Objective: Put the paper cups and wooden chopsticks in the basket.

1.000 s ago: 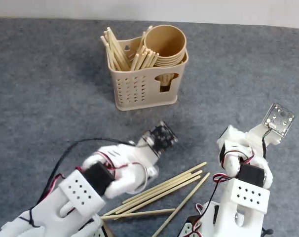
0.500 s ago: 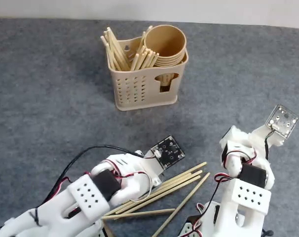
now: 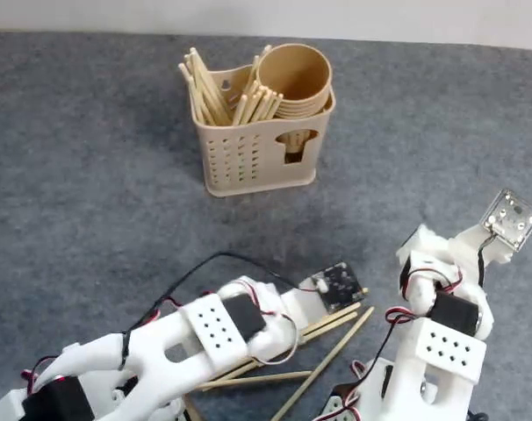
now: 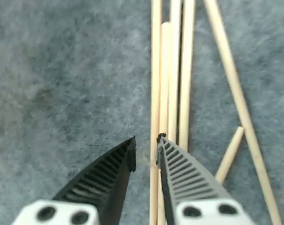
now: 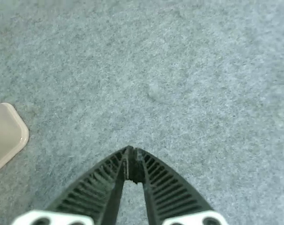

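Remote station, looking down on the table (image 3: 90, 175): its grey, felt-like nap carries everything here. At the far side stands the basket (image 3: 262, 153), a beige plastic tub with rounded corners, rows of small perforations and a keyhole-shaped slot in its near wall. It holds a nested stack of tan paper cups (image 3: 294, 77), round-mouthed and upright, on one side. Beside them a sheaf of stored chopsticks (image 3: 215, 92) leans at mixed angles.

Well apart from the basket, near the 2 arm bases, the loose chopsticks (image 3: 341, 317) lie flat. They are slim, pale, round wooden sticks, most side by side, with 1 crossing at a slant. The white left arm (image 3: 213, 324) stretches over them and hides much of the bundle from above.

From its wrist camera I see the left end effector (image 4: 145, 143) low over those sticks. Its 2 ribbed black fingers are parted, with 1 stick running through the gap, and nothing is clasped.

The right arm (image 3: 446, 346) is folded up beside the sticks. The right end effector (image 5: 131, 153) is pinched closed and empty, its tips meeting above bare grey nap.
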You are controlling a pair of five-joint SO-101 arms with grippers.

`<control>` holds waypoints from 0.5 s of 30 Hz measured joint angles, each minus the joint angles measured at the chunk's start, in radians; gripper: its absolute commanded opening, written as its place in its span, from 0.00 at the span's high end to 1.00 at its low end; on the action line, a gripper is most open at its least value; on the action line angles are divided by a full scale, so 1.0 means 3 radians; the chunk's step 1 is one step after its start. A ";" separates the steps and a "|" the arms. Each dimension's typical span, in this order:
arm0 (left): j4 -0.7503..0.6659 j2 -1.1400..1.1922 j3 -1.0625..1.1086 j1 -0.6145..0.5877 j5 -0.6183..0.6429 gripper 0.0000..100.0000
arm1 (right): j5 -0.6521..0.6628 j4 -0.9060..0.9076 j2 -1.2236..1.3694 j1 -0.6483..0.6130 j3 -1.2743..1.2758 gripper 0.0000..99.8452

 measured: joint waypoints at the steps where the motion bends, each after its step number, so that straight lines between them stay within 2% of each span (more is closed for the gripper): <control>1: -0.0010 0.0015 0.0000 0.0010 0.0000 0.91 | 0.0000 0.0000 0.0000 0.0000 0.0000 0.99; 4: -0.0107 0.0061 -0.0005 0.0010 0.0072 0.86 | 0.0000 0.0000 0.0000 0.0000 0.0000 0.99; 11: -0.0169 0.0609 -0.0205 0.0005 0.0107 0.85 | 0.0000 0.0000 0.0000 0.0000 0.0000 0.99; 15: -0.0143 0.1023 -0.0506 0.0005 0.0107 0.91 | 0.0000 0.0000 0.0000 0.0000 0.0000 0.99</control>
